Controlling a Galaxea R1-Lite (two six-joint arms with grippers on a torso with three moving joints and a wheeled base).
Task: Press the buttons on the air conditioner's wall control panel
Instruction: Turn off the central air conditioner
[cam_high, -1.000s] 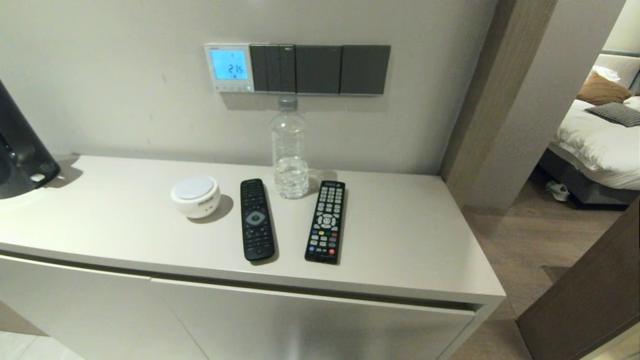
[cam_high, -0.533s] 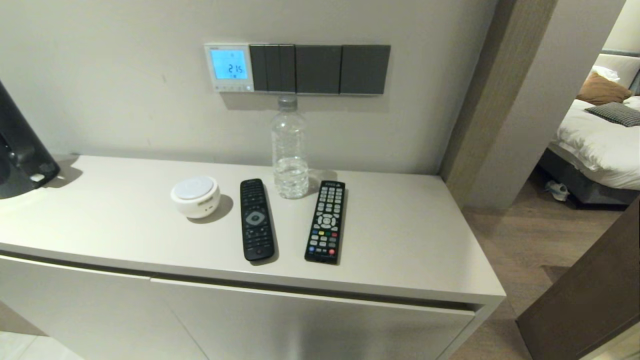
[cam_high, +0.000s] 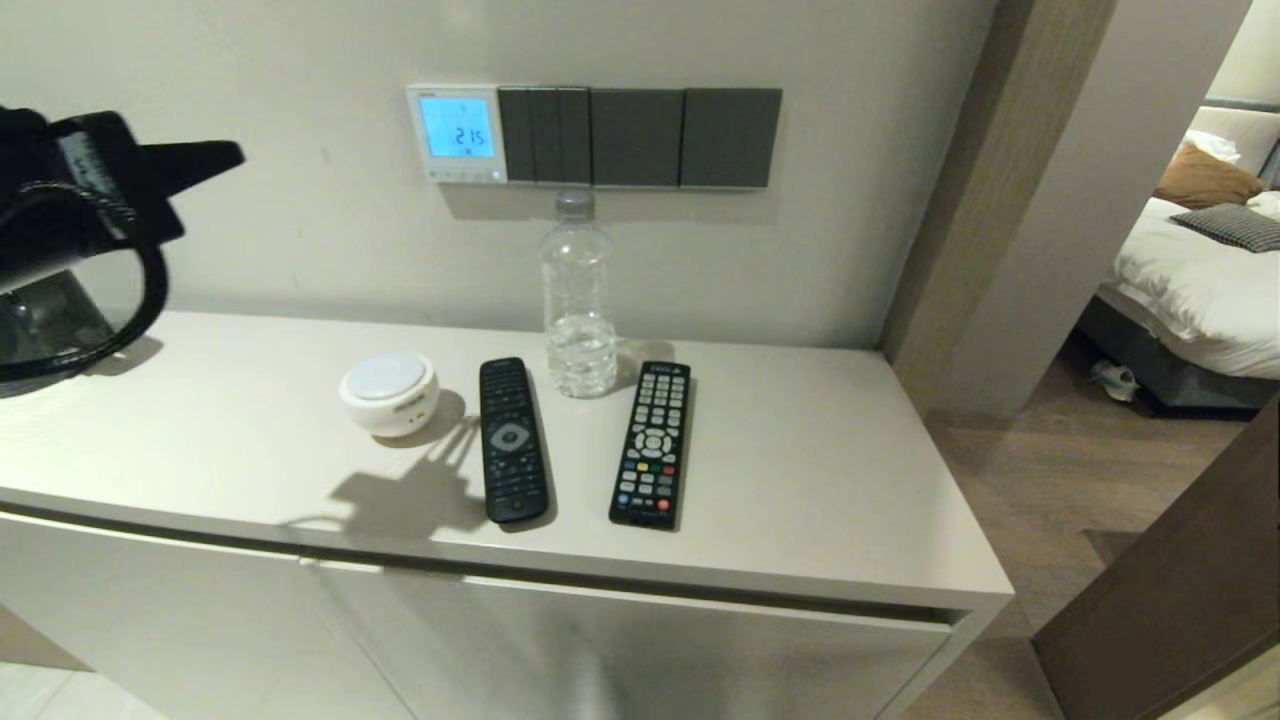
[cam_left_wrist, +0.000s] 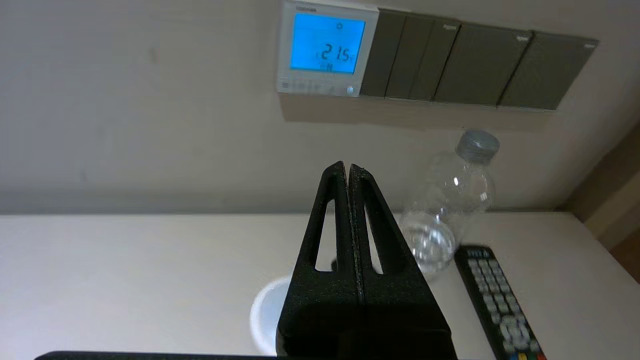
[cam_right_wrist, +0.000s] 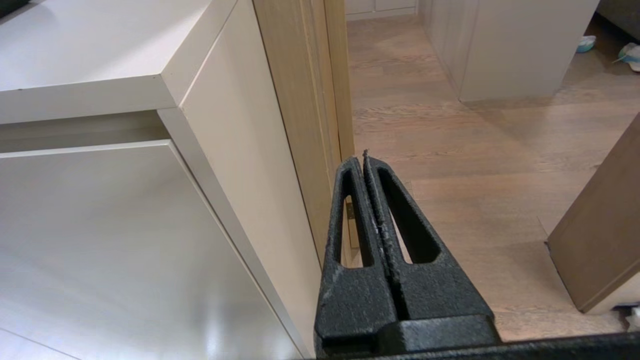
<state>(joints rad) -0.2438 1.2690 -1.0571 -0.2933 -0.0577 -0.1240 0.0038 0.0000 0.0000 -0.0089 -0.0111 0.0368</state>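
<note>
A white plastic wall control panel (cam_high: 457, 134) with a glowing glossy blue screen sits at 12 o'clock beside matt dark grey switch plates (cam_high: 640, 138). A clear plastic bottle (cam_high: 579, 297) stands on a smooth matt cabinet top (cam_high: 820, 480). At 9 o'clock, the left gripper (cam_left_wrist: 348, 169) is rough, grainy black plastic.

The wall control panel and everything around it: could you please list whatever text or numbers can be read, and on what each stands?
"21.5": on the blue screen of the wall control panel, with the closed left gripper raised in front of it.
Brand mark above that screen: too small to read.
Corner marks on the dark grey switch plates: unreadable.
Logo atop the right-hand remote: blurred.
Key labels on the left-hand remote: too small.
</note>
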